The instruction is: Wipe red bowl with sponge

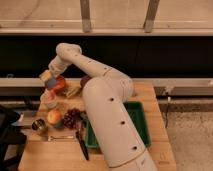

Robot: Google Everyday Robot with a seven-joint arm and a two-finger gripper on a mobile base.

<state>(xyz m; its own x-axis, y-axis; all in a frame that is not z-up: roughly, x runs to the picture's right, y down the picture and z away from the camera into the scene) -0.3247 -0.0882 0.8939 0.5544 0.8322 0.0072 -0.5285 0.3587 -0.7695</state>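
Observation:
The red bowl [61,86] sits at the back left of the wooden table. My gripper [50,81] hangs at the bowl's left rim, at the end of the white arm that reaches over from the right. It is shut on the sponge [46,76], a small yellow block with a blue layer, which is level with the rim. Whether the sponge touches the bowl I cannot tell. The gripper hides part of the bowl's left side.
A purple bowl [85,80] peeks out behind the arm. A pink-white cup [49,99], a peach [54,118], grapes [71,118], a metal cup [38,126], a fork [57,137] and a knife [81,143] lie in front. A green tray [140,122] stands at the right.

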